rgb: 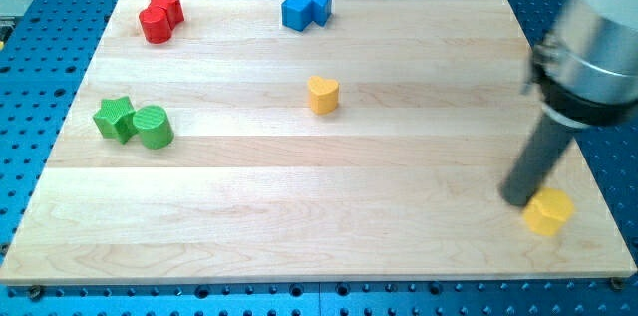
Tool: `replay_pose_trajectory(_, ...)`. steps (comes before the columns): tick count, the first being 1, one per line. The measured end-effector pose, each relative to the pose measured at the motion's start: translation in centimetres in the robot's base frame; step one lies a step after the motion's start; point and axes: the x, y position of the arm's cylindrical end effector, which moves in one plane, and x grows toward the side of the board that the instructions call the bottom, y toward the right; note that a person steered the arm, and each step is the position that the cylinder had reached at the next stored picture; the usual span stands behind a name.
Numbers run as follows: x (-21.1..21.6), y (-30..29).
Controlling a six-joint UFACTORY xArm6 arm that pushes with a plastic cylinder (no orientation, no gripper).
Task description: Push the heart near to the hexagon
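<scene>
Rod first: my tip (518, 199) is planted down in the board's corner at the view's bottom right, pretty much touching the yellow hexagon (549, 212), sitting just off its upper-left side. It's a bare rod, so it isn't holding or clamping anything, just resting against the wood next to that block. The rod itself leans up toward the view's right into the blurry grey arm housing (598, 52).

The yellow heart (323, 95) is the one that matters, and it's sitting well apart from the hexagon, up around the middle of the wooden board (299, 216), a bit toward the view's top. Nothing lies between those two but my tip and bare wood.

Rest of the stuff is parked along the edges. Up at the view's top left there's a pair of red blocks (160, 17) touching each other; I can't really make out their shapes beyond one looking roundish. At the view's top centre two blue blocks (305, 9) are pressed together, kind of boxy looking. Over on the view's left side a green star (115, 118) sits right up against a green cylinder (154, 127).

The whole board lies on a blue perforated table (60, 17).
</scene>
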Motion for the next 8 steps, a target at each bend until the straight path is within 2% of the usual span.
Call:
replay_pose_trajectory(1,0.2,-1.6)
replay_pose_trajectory(2,-3.3,-5.6)
replay_pose_trajectory(3,-3.4,-11.1)
replay_pose_trajectory(4,-4.8,-21.7)
replay_pose_trajectory(5,-11.3,-27.8)
replay_pose_trajectory(6,-14.5,-27.2)
replay_pose_trajectory(8,-14.3,-22.7)
